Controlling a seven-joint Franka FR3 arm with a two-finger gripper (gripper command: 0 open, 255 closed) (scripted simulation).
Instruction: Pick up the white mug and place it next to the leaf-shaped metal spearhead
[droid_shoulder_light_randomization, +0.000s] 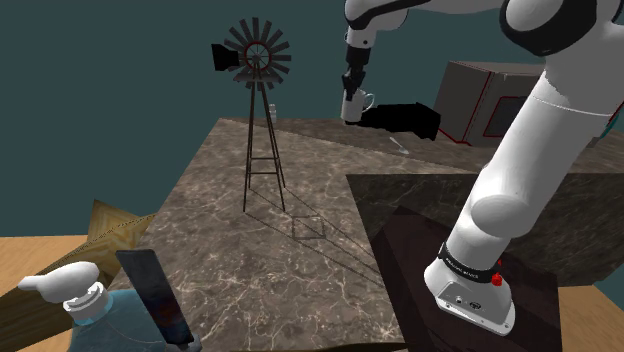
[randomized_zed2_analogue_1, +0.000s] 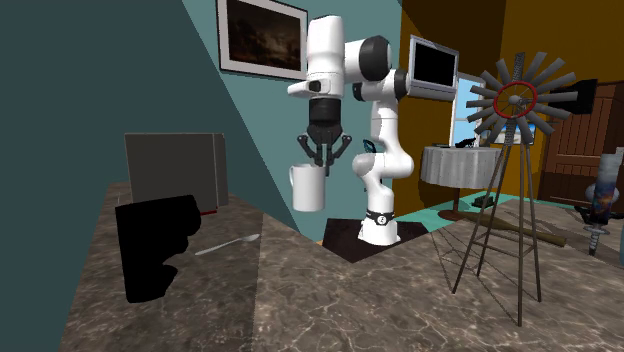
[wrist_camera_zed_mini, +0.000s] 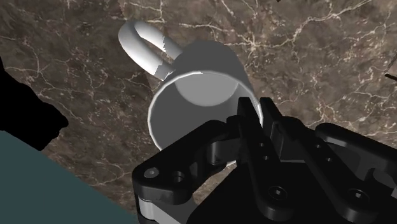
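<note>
The gripper (wrist_camera_zed_mini: 251, 121) is nipped shut on the rim of the white mug (wrist_camera_zed_mini: 191, 89) — one finger inside, one outside — and the mug hangs clear above the marble counter (randomized_zed2_analogue_1: 330, 300). Held by so thin a wall, it could tilt or slip in a quick swing. Beyond lies a slim silvery piece (randomized_zed2_analogue_1: 228, 243), probably a fork, though too small to be sure. A black block (randomized_zed2_analogue_1: 152, 245) near it is the likeliest thing to clip when lowering. A grey box (randomized_zed2_analogue_1: 175, 168) sits behind — the windmill model (randomized_zed2_analogue_1: 513, 98) stands well apart.
</note>
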